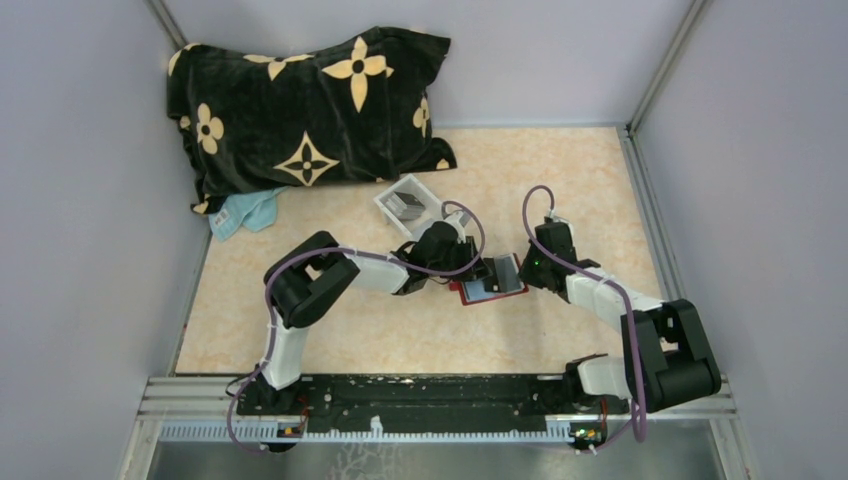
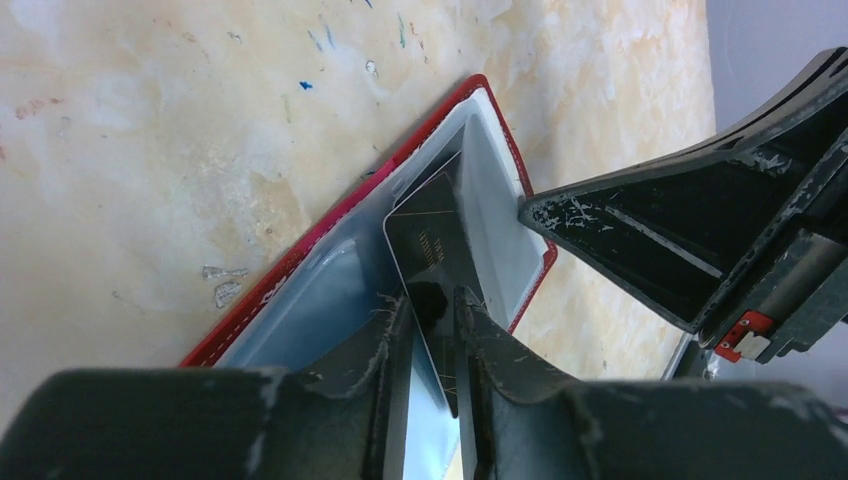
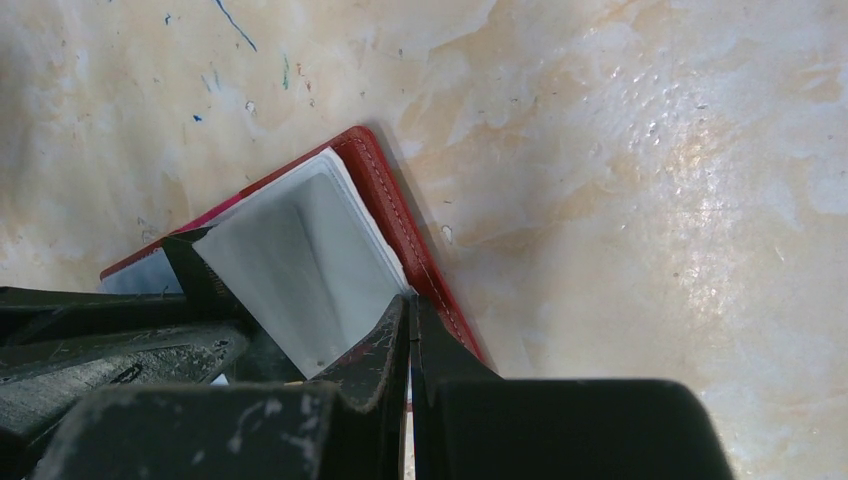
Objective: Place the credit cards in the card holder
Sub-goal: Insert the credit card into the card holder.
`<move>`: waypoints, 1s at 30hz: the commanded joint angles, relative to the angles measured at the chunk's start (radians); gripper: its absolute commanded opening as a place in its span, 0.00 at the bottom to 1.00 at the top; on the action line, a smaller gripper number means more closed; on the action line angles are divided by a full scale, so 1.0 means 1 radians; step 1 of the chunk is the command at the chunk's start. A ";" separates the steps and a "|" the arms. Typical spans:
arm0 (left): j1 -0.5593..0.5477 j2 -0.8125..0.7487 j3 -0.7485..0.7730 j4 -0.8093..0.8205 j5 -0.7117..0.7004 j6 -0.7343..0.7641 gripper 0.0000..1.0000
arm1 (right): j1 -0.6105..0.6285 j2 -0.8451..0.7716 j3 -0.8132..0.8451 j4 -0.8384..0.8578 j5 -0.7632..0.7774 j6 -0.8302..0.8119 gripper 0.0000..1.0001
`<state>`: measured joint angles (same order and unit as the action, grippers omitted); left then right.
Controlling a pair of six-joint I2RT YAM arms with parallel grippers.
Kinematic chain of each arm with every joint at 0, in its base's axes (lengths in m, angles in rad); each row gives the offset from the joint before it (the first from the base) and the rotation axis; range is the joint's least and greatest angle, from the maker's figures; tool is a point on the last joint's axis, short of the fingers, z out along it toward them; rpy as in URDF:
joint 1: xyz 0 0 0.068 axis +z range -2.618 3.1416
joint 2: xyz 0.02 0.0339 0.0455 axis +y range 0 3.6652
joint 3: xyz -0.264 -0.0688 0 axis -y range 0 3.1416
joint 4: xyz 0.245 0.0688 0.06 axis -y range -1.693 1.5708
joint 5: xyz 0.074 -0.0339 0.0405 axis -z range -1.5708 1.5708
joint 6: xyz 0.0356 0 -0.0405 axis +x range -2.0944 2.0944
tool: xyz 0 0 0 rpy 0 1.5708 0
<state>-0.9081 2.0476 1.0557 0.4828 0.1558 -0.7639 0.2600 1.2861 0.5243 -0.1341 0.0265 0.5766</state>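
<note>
One dark credit card (image 2: 432,240) sits partway inside a clear sleeve of the red card holder (image 2: 300,262), which lies flat on the table mid-workspace. The left gripper (image 2: 432,300) has its jaws narrowly parted around the card, not visibly pinching it, and the right gripper (image 3: 410,305) is clamped on the holder's sleeve edge. Judged left to do: seat this card, then move the greyish cards (image 1: 408,207) stacked in the small white tray (image 1: 386,199) nearby.
</note>
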 commanded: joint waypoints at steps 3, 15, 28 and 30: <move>-0.018 0.014 -0.018 -0.211 -0.127 -0.100 0.35 | 0.007 0.011 0.010 0.035 -0.007 -0.002 0.00; -0.025 -0.039 0.034 -0.397 -0.184 -0.138 0.43 | 0.007 0.002 0.009 0.032 -0.009 -0.006 0.00; -0.034 -0.067 0.092 -0.502 -0.181 -0.105 0.46 | 0.007 0.004 0.015 0.037 -0.020 -0.008 0.00; -0.034 -0.076 0.089 -0.501 -0.183 -0.105 0.46 | 0.007 0.003 0.019 0.036 -0.019 -0.010 0.00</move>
<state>-0.9375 1.9823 1.1622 0.1165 0.0071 -0.9031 0.2600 1.2877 0.5240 -0.1295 0.0093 0.5766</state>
